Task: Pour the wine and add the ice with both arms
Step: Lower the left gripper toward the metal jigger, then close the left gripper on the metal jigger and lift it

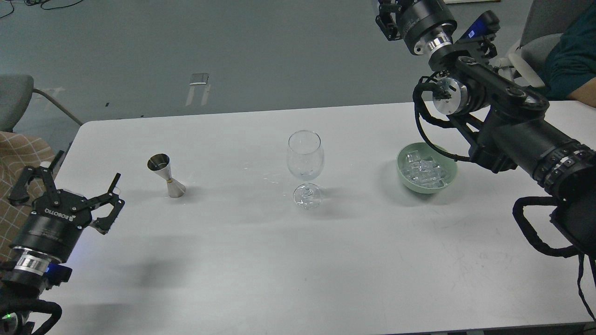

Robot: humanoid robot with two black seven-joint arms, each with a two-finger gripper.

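Note:
A clear stemmed wine glass stands upright at the middle of the white table. A steel jigger stands to its left. A green bowl to the right of the glass holds several ice cubes. My left gripper is open and empty, low at the table's left edge, left of and nearer than the jigger. My right arm reaches up over the bowl. Its gripper body is at the top edge, with the fingers cut off.
A person's arm in a teal sleeve rests at the table's far right corner, beside a grey chair. Another grey chair and a checked cloth are off the table's left side.

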